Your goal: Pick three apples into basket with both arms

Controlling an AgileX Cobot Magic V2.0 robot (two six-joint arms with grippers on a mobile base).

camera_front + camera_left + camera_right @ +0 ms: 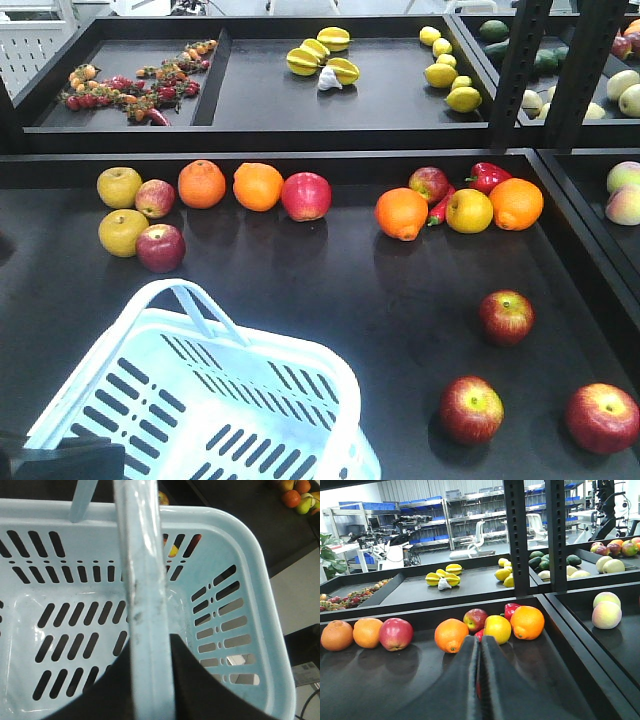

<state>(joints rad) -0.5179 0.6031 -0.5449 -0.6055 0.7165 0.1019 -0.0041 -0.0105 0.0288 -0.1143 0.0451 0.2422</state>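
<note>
Front-facing cam: basket (pixel 345 420) empty, bottom-left; three apples (pixel 472 409) loose on tray (pixel 330 270) right of it. L gripper (pixel 150 647) pinches its handle (pixel 145 580); R gripper (pixel 480 639) fingers pressed together, empty. Nothing picked yet. I'd open R, then drop onto one.

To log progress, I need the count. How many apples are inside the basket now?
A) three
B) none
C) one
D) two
B: the basket shows only its bare slotted bottom in the front and left wrist views, while the three apples lie on the black tray to its right.
</note>
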